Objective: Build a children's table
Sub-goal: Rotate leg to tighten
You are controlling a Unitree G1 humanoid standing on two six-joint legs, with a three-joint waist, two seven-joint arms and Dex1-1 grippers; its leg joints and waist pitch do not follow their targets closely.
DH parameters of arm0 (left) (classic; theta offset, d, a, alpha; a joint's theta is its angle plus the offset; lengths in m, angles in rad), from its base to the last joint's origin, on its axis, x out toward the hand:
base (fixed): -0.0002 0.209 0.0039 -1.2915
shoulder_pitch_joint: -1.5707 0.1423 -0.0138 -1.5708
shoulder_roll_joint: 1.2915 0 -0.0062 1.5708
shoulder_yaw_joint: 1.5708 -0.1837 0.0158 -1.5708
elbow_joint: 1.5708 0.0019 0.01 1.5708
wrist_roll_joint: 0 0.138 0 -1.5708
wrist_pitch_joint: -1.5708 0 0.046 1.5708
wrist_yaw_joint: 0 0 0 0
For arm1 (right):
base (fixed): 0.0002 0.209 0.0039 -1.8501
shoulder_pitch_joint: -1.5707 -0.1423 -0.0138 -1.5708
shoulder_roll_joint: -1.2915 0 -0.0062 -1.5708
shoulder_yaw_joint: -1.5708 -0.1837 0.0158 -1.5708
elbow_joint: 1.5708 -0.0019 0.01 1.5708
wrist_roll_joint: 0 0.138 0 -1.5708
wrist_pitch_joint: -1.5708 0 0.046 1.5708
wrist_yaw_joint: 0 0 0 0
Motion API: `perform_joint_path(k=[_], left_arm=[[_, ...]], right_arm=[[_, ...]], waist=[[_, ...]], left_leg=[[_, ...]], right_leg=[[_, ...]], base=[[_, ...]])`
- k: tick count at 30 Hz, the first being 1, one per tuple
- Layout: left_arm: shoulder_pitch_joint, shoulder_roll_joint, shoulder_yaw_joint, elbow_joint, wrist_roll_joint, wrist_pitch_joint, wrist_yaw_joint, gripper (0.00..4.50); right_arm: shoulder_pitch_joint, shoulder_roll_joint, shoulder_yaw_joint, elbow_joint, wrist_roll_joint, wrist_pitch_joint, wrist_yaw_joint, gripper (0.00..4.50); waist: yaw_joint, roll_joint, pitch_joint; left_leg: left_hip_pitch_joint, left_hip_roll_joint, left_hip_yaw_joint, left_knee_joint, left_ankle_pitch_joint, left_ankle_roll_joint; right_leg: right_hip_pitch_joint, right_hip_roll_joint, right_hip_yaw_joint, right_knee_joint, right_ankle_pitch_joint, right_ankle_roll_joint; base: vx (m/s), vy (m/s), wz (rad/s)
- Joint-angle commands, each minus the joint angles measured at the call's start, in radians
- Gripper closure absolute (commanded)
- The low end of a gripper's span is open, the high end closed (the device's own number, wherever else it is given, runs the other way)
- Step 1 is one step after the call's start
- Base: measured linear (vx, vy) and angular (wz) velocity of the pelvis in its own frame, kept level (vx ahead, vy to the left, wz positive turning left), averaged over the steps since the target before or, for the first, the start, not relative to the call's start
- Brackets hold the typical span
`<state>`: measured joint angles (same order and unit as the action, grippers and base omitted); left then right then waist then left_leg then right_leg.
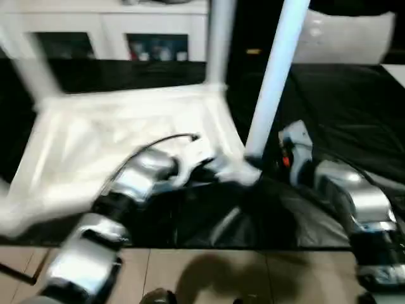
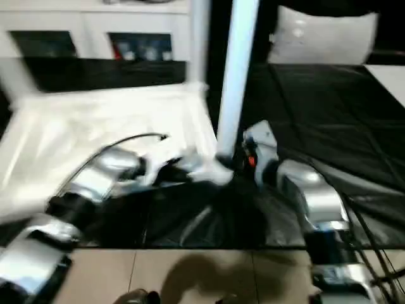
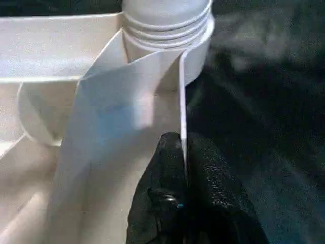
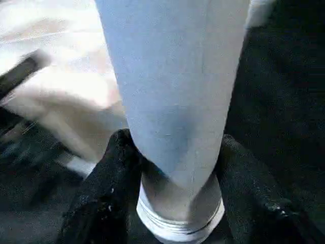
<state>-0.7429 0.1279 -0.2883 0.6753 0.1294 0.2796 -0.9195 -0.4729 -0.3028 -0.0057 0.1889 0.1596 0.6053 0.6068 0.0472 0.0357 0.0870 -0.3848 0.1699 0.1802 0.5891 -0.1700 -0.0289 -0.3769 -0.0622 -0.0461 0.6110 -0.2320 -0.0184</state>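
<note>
Both silver forearms reach forward over the near edge of the black-covered worktable (image 1: 354, 101), and they meet at the near right corner of the children's table (image 1: 114, 145), which lies upside down on the cloth with its ribbed underside facing up. The left arm (image 1: 136, 177) comes in low from the lower left, bent at the elbow, wrist angled across toward that corner. In the left wrist view, the left gripper (image 3: 184, 168) is pinched tight on the thin upright edge of the table's rim wall (image 3: 182, 101), one black finger on each side, just below the round corner socket (image 3: 167, 30). The right arm (image 2: 310, 196) rises from the lower right and turns inward, and the right gripper (image 4: 175, 168) is clamped around the lower end of a leg (image 1: 275, 76), its two black fingers (image 4: 109, 183) pressed against either side of the tube just above its ringed end. That leg stands nearly upright, leaning a little to the right at the top, with its foot at the corner socket. Another leg (image 1: 218, 38) stands at the far right corner, and a blurred one slants up at the far left. To the right of the tabletop the black cloth lies open and wrinkled; beyond the far edge is a white cabinet (image 1: 114, 31). Tiled floor (image 1: 253, 278) shows below the worktable's near edge.
</note>
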Motion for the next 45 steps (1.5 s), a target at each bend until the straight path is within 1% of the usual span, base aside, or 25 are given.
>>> perform_joint_path(k=[1,2,3,5,7,8,10,12,13,14,16,17,19,22,24,28,31,32,33,35,38,39,41,44,45], left_arm=[[-0.015,-0.072,-0.009,-0.017,-0.011,0.027,0.076,4.50],[-0.023,-0.095,-0.003,-0.009,-0.006,0.037,0.118,4.50],[-0.029,-0.110,0.001,-0.005,-0.001,0.043,0.146,4.50],[-0.034,-0.125,0.005,-0.004,0.006,0.052,0.171,4.50],[-0.039,-0.138,0.009,-0.007,0.013,0.063,0.197,4.50],[-0.040,-0.140,0.009,-0.010,0.016,0.068,0.203,4.50],[-0.037,-0.129,0.003,-0.027,0.018,0.081,0.203,4.50],[-0.036,-0.123,-0.001,-0.028,0.020,0.076,0.198,4.50],[-0.032,-0.115,-0.002,-0.029,0.021,0.072,0.198,4.50],[-0.028,-0.102,-0.006,-0.029,0.023,0.051,0.191,4.50],[-0.024,-0.083,-0.006,-0.026,0.021,0.039,0.177,4.50],[-0.021,-0.068,-0.014,-0.021,0.026,0.005,0.153,4.50],[-0.015,-0.037,-0.017,-0.008,0.028,-0.030,0.112,4.50],[-0.011,0.006,-0.032,0.009,0.028,-0.109,0.051,4.50],[-0.010,0.031,-0.045,0.018,0.035,-0.138,0.023,4.50],[-0.004,0.073,-0.062,0.024,0.010,-0.228,-0.096,4.50],[0.008,0.106,-0.079,0.035,-0.010,-0.338,-0.215,4.50],[0.008,0.114,-0.084,0.041,-0.009,-0.346,-0.233,4.50],[0.004,0.129,-0.096,0.055,-0.012,-0.377,-0.273,4.50],[0.002,0.133,-0.100,0.061,-0.020,-0.398,-0.301,4.50],[0.006,0.139,-0.105,0.050,-0.039,-0.414,-0.358,4.50],[0.010,0.144,-0.110,0.041,-0.048,-0.427,-0.392,4.50],[0.017,0.154,-0.122,0.028,-0.055,-0.453,-0.440,4.50],[0.021,0.168,-0.137,0.028,-0.046,-0.489,-0.472,4.50],[0.024,0.180,-0.145,0.027,-0.041,-0.504,-0.489,4.50]], right_arm=[[0.001,0.067,0.039,0.071,-0.026,0.045,-0.100,2.59],[-0.009,0.085,0.033,0.086,-0.039,0.044,-0.140,2.59],[-0.015,0.098,0.028,0.097,-0.050,0.039,-0.170,2.59],[-0.022,0.116,0.013,0.104,-0.058,0.039,-0.206,2.59],[-0.022,0.127,0.002,0.098,-0.065,0.033,-0.231,2.59],[-0.021,0.129,-0.003,0.096,-0.062,0.020,-0.232,2.25],[-0.012,0.116,-0.005,0.093,-0.049,-0.035,-0.209,1.90],[-0.008,0.113,-0.010,0.090,-0.045,-0.046,-0.204,1.90],[-0.004,0.114,-0.022,0.086,-0.034,-0.061,-0.196,1.70],[0.003,0.110,-0.032,0.074,-0.016,-0.076,-0.170,1.56],[0.016,0.093,-0.035,0.051,0.004,-0.079,-0.131,1.43],[0.024,0.081,-0.035,0.039,0.008,-0.078,-0.113,1.43],[0.037,0.044,-0.043,0.024,0.018,-0.088,-0.073,1.05],[0.056,-0.024,-0.036,0.018,0.033,-0.117,0.023,0.99],[0.069,-0.065,-0.032,0.013,0.041,-0.140,0.085,0.72],[0.087,-0.141,-0.031,0.006,0.063,-0.187,0.216,0.38],[0.108,-0.200,-0.011,-0.015,0.085,-0.231,0.341,0.14],[0.113,-0.217,0.001,-0.019,0.083,-0.237,0.369,0.14],[0.122,-0.256,0.029,-0.028,0.093,-0.242,0.440,0.14],[0.127,-0.278,0.046,-0.029,0.099,-0.250,0.490,0.14],[0.126,-0.293,0.059,-0.020,0.109,-0.267,0.551,0.14],[0.122,-0.296,0.062,-0.013,0.117,-0.277,0.582,0.41],[0.109,-0.295,0.062,0.008,0.133,-0.287,0.618,0.41],[0.099,-0.299,0.071,0.027,0.144,-0.293,0.652,0.75],[0.096,-0.300,0.077,0.024,0.166,-0.271,0.687,0.84]], waist=[[0.003,-0.011,-0.049],[0.000,-0.012,-0.050],[0.001,-0.015,-0.050],[0.006,-0.015,-0.049],[0.008,-0.015,-0.051],[0.009,-0.013,-0.052],[0.014,-0.014,-0.054],[0.015,-0.013,-0.056],[0.017,-0.010,-0.058],[0.018,-0.011,-0.059],[0.020,-0.010,-0.058],[0.018,-0.011,-0.057],[0.019,-0.011,-0.057],[0.019,-0.008,-0.053],[0.021,-0.011,-0.054],[0.021,-0.009,-0.056],[0.029,-0.008,-0.060],[0.034,-0.007,-0.061],[0.040,-0.011,-0.064],[0.048,-0.011,-0.064],[0.052,-0.016,-0.065],[0.054,-0.014,-0.064],[0.058,-0.016,-0.067],[0.063,-0.017,-0.067],[0.064,-0.018,-0.067]], left_leg=[[0.022,0.064,-0.039,-0.093,-0.297,-0.020],[0.023,0.062,-0.034,-0.090,-0.281,-0.011],[0.025,0.059,-0.032,-0.087,-0.275,0.000],[0.023,0.058,-0.030,-0.086,-0.259,0.019],[0.021,0.060,-0.029,-0.086,-0.233,0.028],[0.020,0.060,-0.030,-0.086,-0.226,0.030],[0.018,0.060,-0.028,-0.085,-0.199,0.039],[0.017,0.061,-0.028,-0.083,-0.176,0.049],[0.016,0.060,-0.027,-0.081,-0.156,0.056],[0.015,0.061,-0.026,-0.080,-0.140,0.067],[0.014,0.061,-0.026,-0.079,-0.139,0.081],[0.013,0.061,-0.027,-0.080,-0.133,0.089],[0.013,0.061,-0.026,-0.078,-0.134,0.096],[0.013,0.062,-0.026,-0.080,-0.154,0.093],[0.013,0.063,-0.026,-0.079,-0.160,0.094],[0.013,0.064,-0.024,-0.076,-0.123,0.109],[0.012,0.068,-0.023,-0.071,-0.095,0.136],[0.013,0.070,-0.022,-0.068,-0.080,0.148],[0.015,0.070,-0.019,-0.065,-0.067,0.160],[0.013,0.072,-0.019,-0.064,-0.063,0.170],[0.012,0.073,-0.019,-0.064,-0.072,0.167],[0.013,0.074,-0.019,-0.064,-0.074,0.164],[0.014,0.075,-0.019,-0.063,-0.078,0.165],[0.015,0.076,-0.018,-0.062,-0.080,0.159],[0.014,0.075,-0.019,-0.062,-0.085,0.156]], right_leg=[[0.021,-0.098,0.050,-0.095,-0.300,-0.185],[0.019,-0.096,0.051,-0.094,-0.255,-0.200],[0.018,-0.096,0.052,-0.097,-0.262,-0.202],[0.019,-0.099,0.055,-0.103,-0.286,-0.189],[0.020,-0.097,0.054,-0.101,-0.258,-0.183],[0.021,-0.096,0.054,-0.099,-0.244,-0.185],[0.025,-0.096,0.053,-0.095,-0.183,-0.192],[0.027,-0.096,0.052,-0.090,-0.132,-0.205],[0.029,-0.095,0.051,-0.087,-0.092,-0.215],[0.030,-0.094,0.050,-0.083,-0.054,-0.222],[0.033,-0.095,0.049,-0.082,-0.027,-0.227],[0.033,-0.094,0.047,-0.081,-0.015,-0.233],[0.035,-0.095,0.047,-0.082,-0.020,-0.234],[0.035,-0.095,0.047,-0.086,-0.053,-0.233],[0.037,-0.096,0.046,-0.086,-0.063,-0.231],[0.036,-0.094,0.045,-0.078,-0.018,-0.248],[0.040,-0.095,0.043,-0.069,0.055,-0.264],[0.037,-0.094,0.042,-0.065,0.090,-0.270],[0.037,-0.092,0.041,-0.062,0.116,-0.274],[0.037,-0.096,0.040,-0.059,0.122,-0.279],[0.038,-0.100,0.039,-0.059,0.086,-0.281],[0.034,-0.098,0.039,-0.061,0.061,-0.282],[0.036,-0.100,0.040,-0.061,0.047,-0.283],[0.033,-0.100,0.039,-0.059,0.036,-0.283],[0.034,-0.100,0.039,-0.059,0.021,-0.281]], base=[[0.000,0.000,0.00],[0.000,0.000,0.00],[0.000,0.000,0.00],[0.000,0.000,0.00],[0.000,0.000,0.00],[0.000,0.000,0.00],[0.000,0.000,0.00],[0.000,0.000,0.00],[0.000,0.000,0.00],[0.000,0.000,0.00],[0.000,0.000,0.00],[0.000,0.000,0.00],[0.000,0.000,0.00],[0.000,0.000,0.00],[0.000,0.000,0.00],[0.000,0.000,0.00],[0.000,0.000,0.00],[0.000,0.000,0.00],[0.000,0.000,0.00],[0.000,0.000,0.00],[0.000,0.000,0.00],[0.000,0.000,0.00],[0.000,0.000,0.00],[0.000,0.000,0.00],[0.000,0.000,0.00]])
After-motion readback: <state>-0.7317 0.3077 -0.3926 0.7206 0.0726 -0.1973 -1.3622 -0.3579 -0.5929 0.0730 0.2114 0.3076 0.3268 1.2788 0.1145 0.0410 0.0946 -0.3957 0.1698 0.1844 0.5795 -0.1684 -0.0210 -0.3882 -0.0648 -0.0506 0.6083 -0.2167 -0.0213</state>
